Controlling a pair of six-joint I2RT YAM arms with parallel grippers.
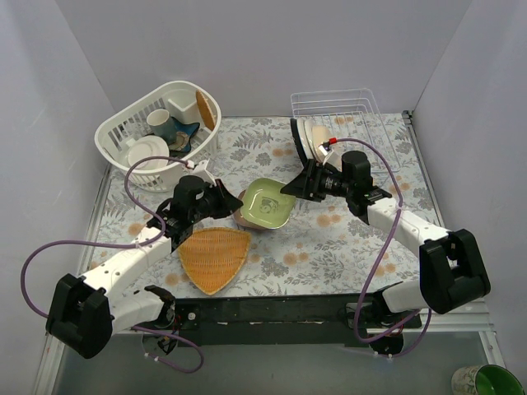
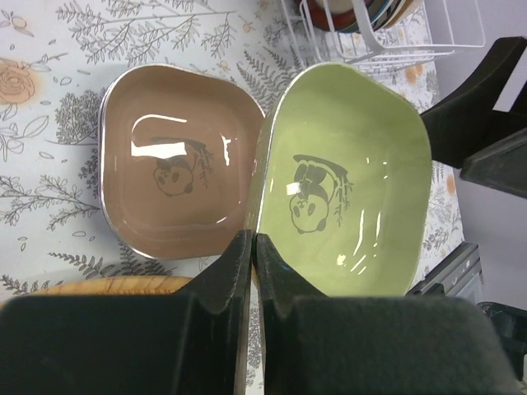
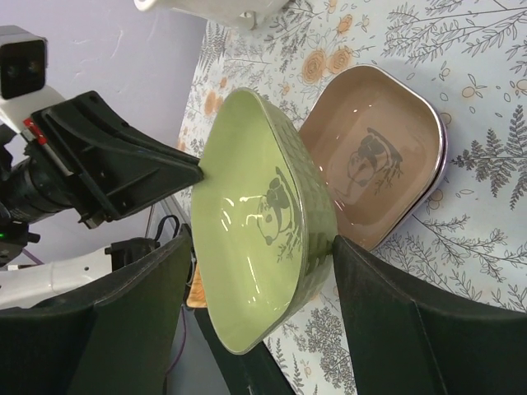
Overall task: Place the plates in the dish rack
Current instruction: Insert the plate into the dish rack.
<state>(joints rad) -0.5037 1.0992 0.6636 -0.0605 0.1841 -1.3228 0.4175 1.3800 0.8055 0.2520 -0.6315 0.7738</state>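
Note:
A pale green rounded-square dish (image 1: 268,203) with a panda mark is tilted up on edge above the table. My left gripper (image 1: 233,200) is shut on its left rim; the left wrist view shows the jaws (image 2: 254,240) pinching that rim of the green dish (image 2: 346,164). My right gripper (image 1: 295,188) is open at the dish's right side. In the right wrist view its fingers straddle the green dish (image 3: 247,239), the right finger (image 3: 387,313) at the dish's underside. A pinkish-brown dish (image 2: 173,164) lies flat beside it. The white wire dish rack (image 1: 354,107) holds several upright plates (image 1: 309,140).
An orange woven triangular tray (image 1: 214,257) lies near the front, below the left gripper. A white slotted oval basket (image 1: 123,136) with cups and a white plate stands at the back left. A green cup (image 1: 486,380) sits off the table at the front right.

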